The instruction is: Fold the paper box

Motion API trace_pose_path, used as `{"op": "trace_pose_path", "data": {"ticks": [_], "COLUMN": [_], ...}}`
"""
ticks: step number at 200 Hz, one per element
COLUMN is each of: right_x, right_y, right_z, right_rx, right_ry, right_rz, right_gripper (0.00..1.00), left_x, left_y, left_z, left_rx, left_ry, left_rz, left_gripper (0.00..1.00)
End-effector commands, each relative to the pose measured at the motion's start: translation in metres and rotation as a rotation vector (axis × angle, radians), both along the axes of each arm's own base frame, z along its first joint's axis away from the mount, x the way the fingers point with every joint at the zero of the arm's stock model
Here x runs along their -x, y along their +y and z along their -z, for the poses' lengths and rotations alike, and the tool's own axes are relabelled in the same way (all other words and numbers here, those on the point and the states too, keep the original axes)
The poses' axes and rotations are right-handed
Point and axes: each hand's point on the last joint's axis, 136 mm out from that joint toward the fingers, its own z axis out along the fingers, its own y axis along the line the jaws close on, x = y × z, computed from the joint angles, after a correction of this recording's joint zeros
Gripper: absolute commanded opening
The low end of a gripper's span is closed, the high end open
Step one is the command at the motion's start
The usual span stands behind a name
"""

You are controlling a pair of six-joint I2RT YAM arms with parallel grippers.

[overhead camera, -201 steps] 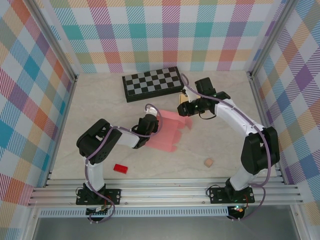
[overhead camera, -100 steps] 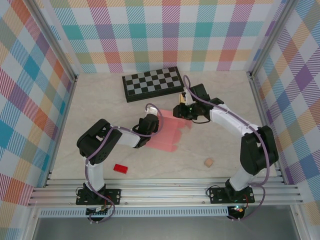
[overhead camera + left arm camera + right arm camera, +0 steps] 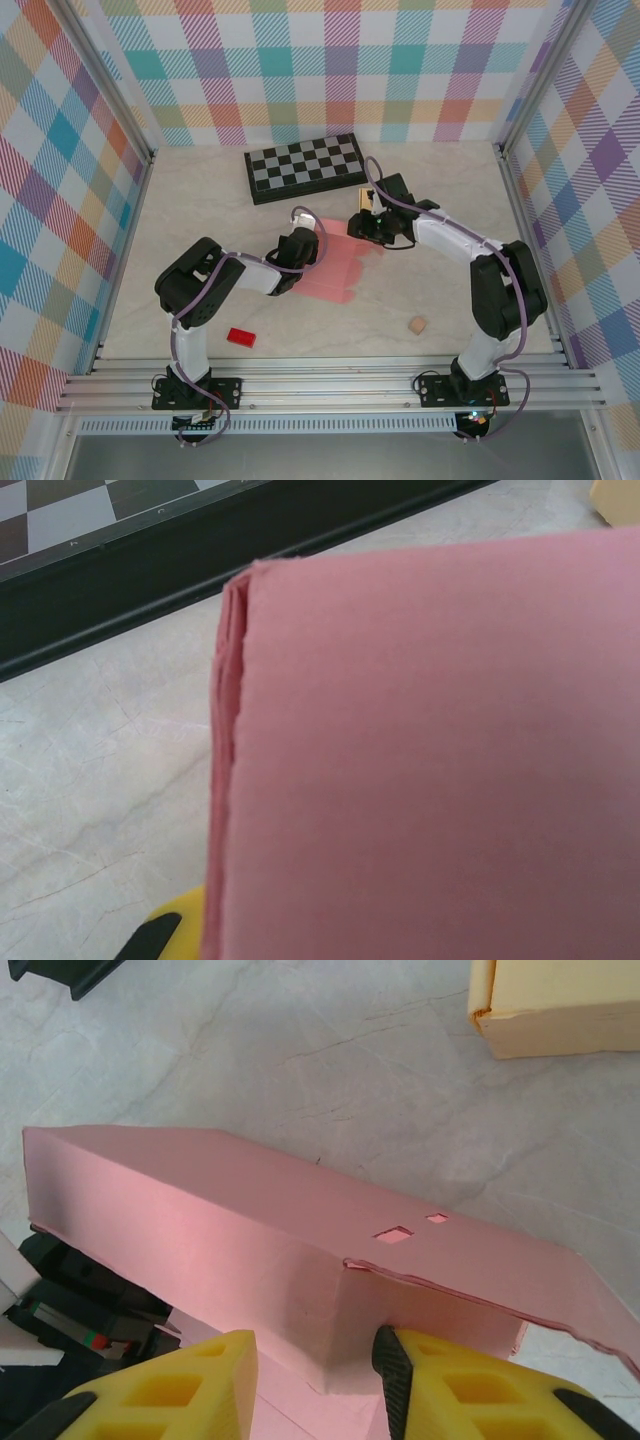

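Note:
The pink paper box point(image 3: 335, 265) lies half folded in the middle of the table. My left gripper point(image 3: 299, 250) is at its left edge, shut on the stacked pink layers point(image 3: 400, 760) that cover the left wrist view; just a bit of one yellow finger point(image 3: 172, 928) peeks out beside them. My right gripper point(image 3: 363, 226) is at the box's far right corner. In the right wrist view a raised wall point(image 3: 200, 1210) with a folded corner stands between the open jaws point(image 3: 315, 1358). The right finger's black pad point(image 3: 392, 1370) touches the paper, while the left finger point(image 3: 175, 1390) stands apart from it.
A black-and-white chessboard point(image 3: 305, 167) lies at the back, just beyond the pink sheet. A pale yellow box point(image 3: 560, 1005) sits near the right gripper. A red block point(image 3: 240, 337) and a small tan cube point(image 3: 417, 325) rest toward the front. Checked walls enclose the table.
My right gripper has come down onto the box's far right corner, and its jaws now straddle the folded corner. The left gripper has stayed put.

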Motion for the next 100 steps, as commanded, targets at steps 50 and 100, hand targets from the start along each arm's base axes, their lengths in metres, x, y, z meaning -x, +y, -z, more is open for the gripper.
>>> {"op": "trace_pose_path", "data": {"ticks": [50, 100], "right_x": [-0.007, -0.01], "right_y": [0.029, 0.021], "right_z": [0.002, 0.005], "right_rx": [-0.168, -0.131], "right_ry": [-0.002, -0.008], "right_rz": [-0.038, 0.001], "right_gripper": [0.38, 0.21], "left_x": [0.025, 0.026], "left_y": [0.014, 0.016], "left_z": [0.055, 0.054], "left_rx": [-0.136, -0.135], "left_ry": [0.171, 0.171], "left_rz": [0.012, 0.0], "left_gripper": [0.02, 0.02]}}
